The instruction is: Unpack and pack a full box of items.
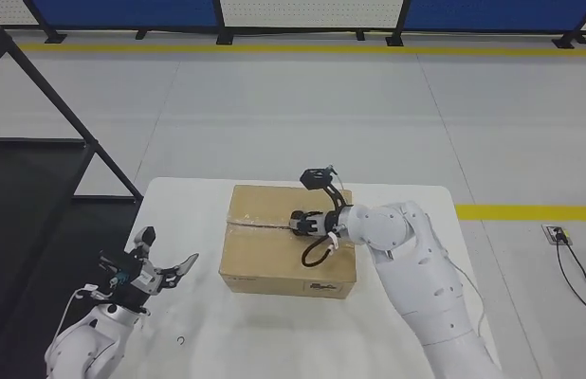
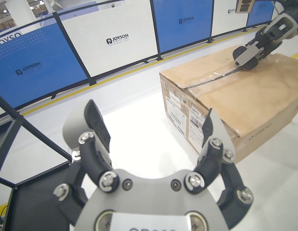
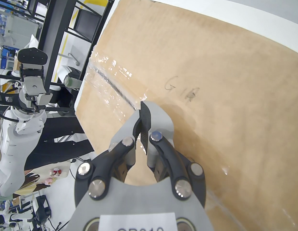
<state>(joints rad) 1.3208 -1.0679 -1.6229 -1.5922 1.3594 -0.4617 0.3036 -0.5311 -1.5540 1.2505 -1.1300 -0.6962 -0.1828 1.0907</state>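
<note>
Well left of the cardboard box (image 1: 274, 251), above the white table (image 1: 189, 204): left gripper (image 1: 168, 248), jaws spread wide, empty. Box itself closed, resting flat mid-table, clear tape seam (image 1: 260, 224) running along its top. On top of the box, at the seam near its middle: right gripper (image 1: 298, 225), jaws clenched together, tips down at the tape.

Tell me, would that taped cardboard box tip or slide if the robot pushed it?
The cardboard box is wide and low, flat on the table, so it would probably slide rather than tip. The glossy tape along its seam may be slippery under the right gripper.
</note>
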